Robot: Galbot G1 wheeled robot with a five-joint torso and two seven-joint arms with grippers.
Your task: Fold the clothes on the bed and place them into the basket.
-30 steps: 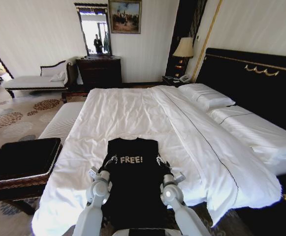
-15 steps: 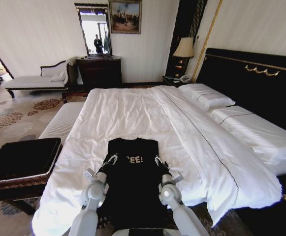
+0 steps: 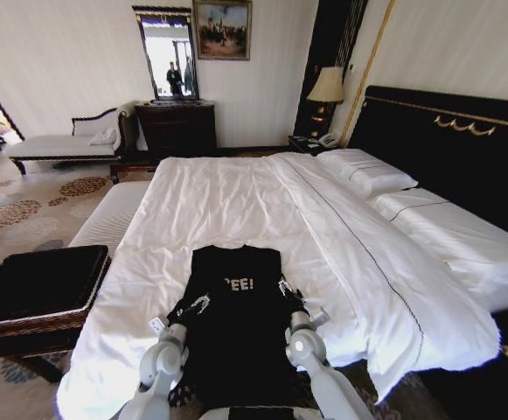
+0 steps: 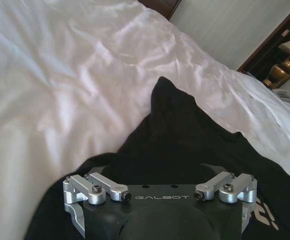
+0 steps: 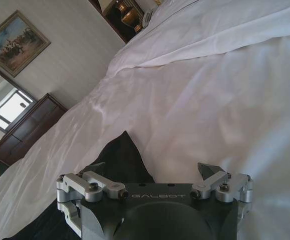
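Observation:
The clothes are one black T-shirt [image 3: 236, 341] lying flat on the near part of the white bed [image 3: 227, 192]. Its left edge is folded inward, so only "EE!" of the white lettering shows. My left gripper [image 3: 191, 306] [image 4: 154, 172] is open, low over the shirt's folded left side with the black cloth [image 4: 184, 135] beyond it. At the shirt's right edge my right gripper [image 3: 287, 293] [image 5: 149, 167] is open, with a black corner of the shirt [image 5: 117, 155] just beyond its fingers. The brown woven basket [image 3: 26, 324] with black fabric stands to the left of the bed.
A narrow white-cushioned bench [image 3: 114, 214] runs along the bed's left side beyond the basket. Pillows [image 3: 367, 171] and the black headboard [image 3: 446, 149] are at the right. A dark dresser [image 3: 177, 127] and a chaise [image 3: 61, 144] stand against the far wall.
The shirt's left edge came over the "FR" of the lettering and stays folded there. My left gripper has since drawn back toward me. The right gripper has barely moved.

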